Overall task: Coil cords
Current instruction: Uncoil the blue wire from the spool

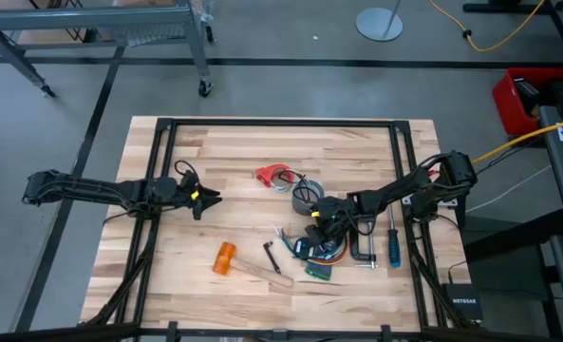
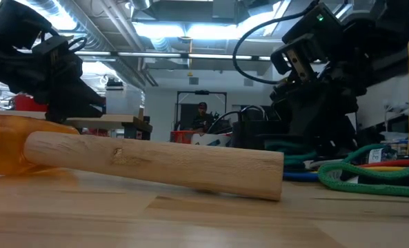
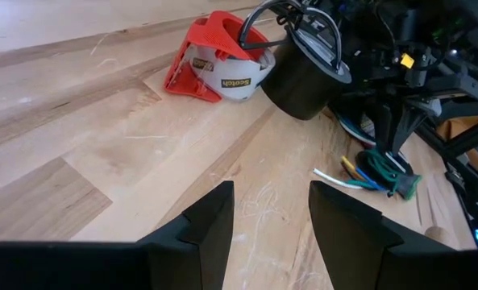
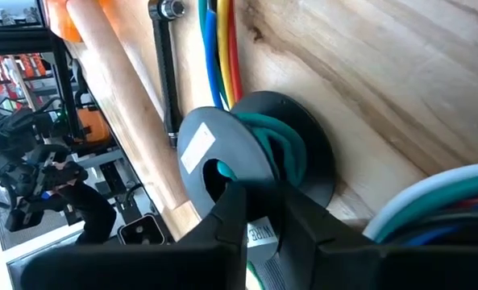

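High view shows a pale butcher-block tabletop (image 1: 243, 161) of glued wood strips, framed by black rails, standing on a grey floor with a metal cart beyond it. Take the grey tape roll (image 1: 307, 195) near the middle as the landmark. Touching it on the side away from the right arm sits a red plastic tape dispenser (image 1: 275, 177). Just beside the roll, toward the near edge, lies the tangle of cords (image 1: 319, 249): thin dark, green, blue and red cables around a black plastic spool (image 4: 247, 161). The right gripper (image 1: 327, 220) is down in that tangle, its jaws clenched on the spool's flange. Past the cords from the roll lies an orange-headed wooden mallet (image 1: 238, 262), with a blue-handled screwdriver (image 1: 393, 245) off toward the right arm. The left gripper (image 1: 206, 199) hovers well apart from the roll, jaws released. Low view looks into a workshop with bright ceiling lights and a person (image 2: 201, 116) far back.
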You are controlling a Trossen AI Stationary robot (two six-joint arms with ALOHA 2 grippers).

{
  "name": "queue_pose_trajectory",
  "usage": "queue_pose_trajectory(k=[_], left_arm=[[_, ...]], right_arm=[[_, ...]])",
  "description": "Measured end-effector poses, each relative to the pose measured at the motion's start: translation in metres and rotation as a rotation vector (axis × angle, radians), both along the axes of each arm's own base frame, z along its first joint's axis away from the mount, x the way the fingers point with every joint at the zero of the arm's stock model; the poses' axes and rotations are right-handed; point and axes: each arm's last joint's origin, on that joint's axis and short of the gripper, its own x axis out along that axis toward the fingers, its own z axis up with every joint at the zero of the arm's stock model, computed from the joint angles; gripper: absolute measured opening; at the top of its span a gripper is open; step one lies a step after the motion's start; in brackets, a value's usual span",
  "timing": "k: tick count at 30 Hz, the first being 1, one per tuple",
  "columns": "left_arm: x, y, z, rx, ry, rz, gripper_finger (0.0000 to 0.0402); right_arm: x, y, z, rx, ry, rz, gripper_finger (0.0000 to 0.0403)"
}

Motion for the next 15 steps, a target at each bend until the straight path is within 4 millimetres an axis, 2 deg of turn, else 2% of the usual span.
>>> queue_pose_trajectory(k=[5,15], left_arm=[[0.0,0.0,0.0,0.001,0.0,0.0,0.0155],[0.0,0.0,0.001,-0.002,-0.01,0.001,0.0155]], right_arm=[[0.003,0.001,0.003,0.022,-0.06,0.02,0.0043],[0.019,0.001,0.033,0.035,-0.43,0.029,0.0043]])
